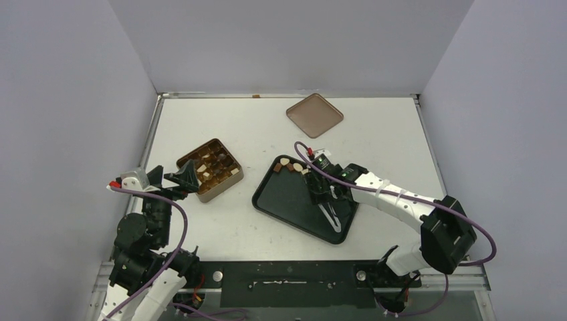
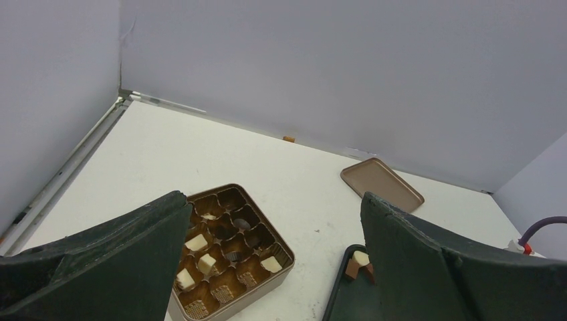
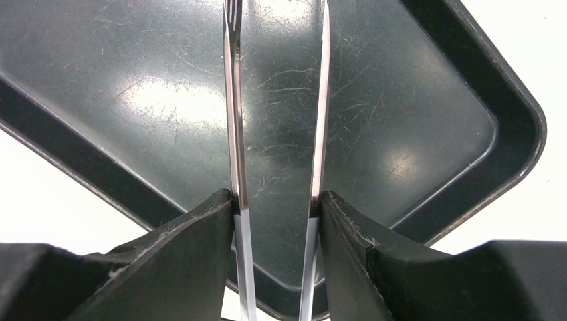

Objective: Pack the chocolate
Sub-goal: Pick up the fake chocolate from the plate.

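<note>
Your right pincer [image 3: 277,197] is clamped on thin steel tweezers [image 3: 234,134] above the scratched black tray [image 1: 281,200].
The chocolate [image 1: 292,166], stubby cream and brown pieces, clusters at the tray's far corner, with more in the gold tin [image 1: 231,182]. Your left pincer [image 2: 273,200] gapes wide, holding nothing, beside the tin. A strip of white desk [image 1: 247,200] separates tin and tray.

One tin [image 1: 222,190], one lid [image 1: 314,115], one tray [image 1: 287,197], one pair tweezers [image 1: 331,218]; chocolate [image 1: 284,162] several in tin, several on tray, exact count unclear.
</note>
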